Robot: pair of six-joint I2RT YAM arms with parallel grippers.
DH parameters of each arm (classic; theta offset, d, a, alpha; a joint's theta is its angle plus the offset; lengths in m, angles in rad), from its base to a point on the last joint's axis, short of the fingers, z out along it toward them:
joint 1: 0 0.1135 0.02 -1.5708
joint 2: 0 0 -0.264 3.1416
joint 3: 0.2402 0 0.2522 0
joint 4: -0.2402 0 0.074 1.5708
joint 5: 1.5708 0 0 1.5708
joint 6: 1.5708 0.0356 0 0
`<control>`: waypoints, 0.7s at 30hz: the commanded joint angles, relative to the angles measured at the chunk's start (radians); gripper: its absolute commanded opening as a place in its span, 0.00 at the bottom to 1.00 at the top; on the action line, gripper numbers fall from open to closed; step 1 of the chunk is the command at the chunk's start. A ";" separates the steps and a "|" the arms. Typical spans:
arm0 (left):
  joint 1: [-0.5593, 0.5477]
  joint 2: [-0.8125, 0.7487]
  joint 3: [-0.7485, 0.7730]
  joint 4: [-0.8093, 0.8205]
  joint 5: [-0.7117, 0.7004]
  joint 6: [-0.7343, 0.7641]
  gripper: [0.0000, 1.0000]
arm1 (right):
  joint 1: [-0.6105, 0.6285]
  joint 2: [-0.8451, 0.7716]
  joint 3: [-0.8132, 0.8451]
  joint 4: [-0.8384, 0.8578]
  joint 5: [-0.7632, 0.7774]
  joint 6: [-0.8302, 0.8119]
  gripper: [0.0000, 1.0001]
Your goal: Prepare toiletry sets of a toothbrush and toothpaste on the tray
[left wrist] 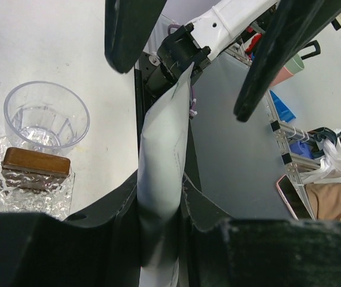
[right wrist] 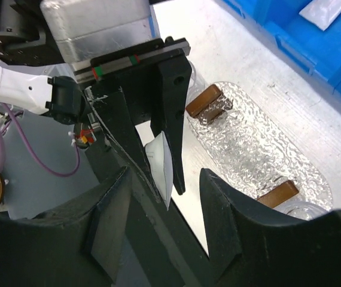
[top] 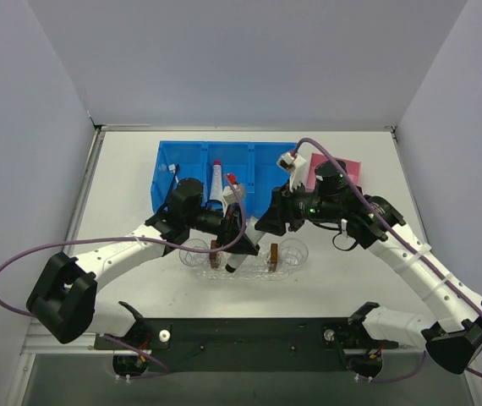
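White bench carrying a bin, a box and a tray

The bench (top: pixel 123 194) is holding a blue bin (top: pixel 169 169) with three compartments, which is sitting against the middle of the far edge. A small pink box (top: pixel 348 167) is lying just beside it toward the far right corner. A clear, glittery oblong tray (right wrist: pixel 248 143) is resting nearer the middle, lengthwise along the near edge and apart from the bin.

Blue bin (top: pixel 192 161), pink box (top: pixel 349 167), clear cup (left wrist: pixel 46 113)
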State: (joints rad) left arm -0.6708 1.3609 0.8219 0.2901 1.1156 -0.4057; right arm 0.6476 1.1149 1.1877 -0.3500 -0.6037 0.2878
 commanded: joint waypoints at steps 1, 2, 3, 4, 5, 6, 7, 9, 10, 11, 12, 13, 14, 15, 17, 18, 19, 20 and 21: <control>-0.006 -0.031 0.049 0.012 0.024 0.028 0.20 | 0.000 0.008 0.033 -0.047 -0.056 -0.019 0.45; -0.006 -0.031 0.051 0.014 0.024 0.028 0.20 | 0.003 0.010 0.033 -0.049 -0.054 -0.021 0.45; -0.007 -0.031 0.049 0.012 0.024 0.028 0.20 | 0.003 0.011 0.032 -0.050 -0.053 -0.021 0.44; -0.007 -0.032 0.049 0.012 0.023 0.030 0.20 | 0.004 0.016 0.033 -0.049 -0.054 -0.021 0.44; -0.006 -0.032 0.049 0.012 0.023 0.030 0.20 | 0.007 0.020 0.033 -0.049 -0.054 -0.019 0.44; -0.007 -0.032 0.049 0.012 0.023 0.030 0.20 | 0.009 0.023 0.035 -0.049 -0.054 -0.019 0.43; -0.007 -0.032 0.051 0.012 0.023 0.028 0.20 | 0.011 0.029 0.035 -0.049 -0.054 -0.019 0.42; -0.007 -0.034 0.049 0.011 0.021 0.030 0.20 | 0.018 0.039 0.036 -0.047 -0.051 -0.018 0.40; -0.007 -0.034 0.049 0.012 0.021 0.030 0.20 | 0.018 0.046 0.038 -0.047 -0.051 -0.018 0.40; -0.007 -0.034 0.049 0.012 0.021 0.030 0.20 | 0.020 0.051 0.038 -0.047 -0.050 -0.016 0.39; -0.007 -0.034 0.048 0.012 0.021 0.031 0.20 | 0.024 0.052 0.039 -0.047 -0.050 -0.016 0.37; -0.007 -0.036 0.049 0.012 0.020 0.031 0.20 | 0.026 0.060 0.038 -0.046 -0.050 -0.015 0.36; -0.007 -0.036 0.048 0.012 0.020 0.031 0.20 | 0.029 0.062 0.039 -0.046 -0.048 -0.015 0.35; -0.007 -0.037 0.048 0.011 0.020 0.030 0.20 | 0.030 0.063 0.038 -0.041 -0.041 -0.013 0.32; -0.007 -0.037 0.046 0.012 0.020 0.031 0.20 | 0.034 0.065 0.036 -0.037 -0.038 -0.010 0.27; -0.007 -0.036 0.046 0.012 0.018 0.031 0.20 | 0.035 0.066 0.036 -0.032 -0.038 -0.009 0.20; -0.007 -0.036 0.048 0.012 0.018 0.031 0.20 | 0.037 0.069 0.038 -0.029 -0.042 -0.010 0.15; -0.007 -0.036 0.048 0.012 0.016 0.031 0.20 | 0.037 0.071 0.038 -0.027 -0.044 -0.010 0.10; -0.007 -0.037 0.046 0.011 0.015 0.031 0.20 | 0.038 0.069 0.038 -0.024 -0.045 -0.007 0.00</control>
State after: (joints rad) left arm -0.6735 1.3605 0.8219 0.2756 1.1114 -0.3943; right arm 0.6762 1.1801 1.1881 -0.3916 -0.6357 0.2829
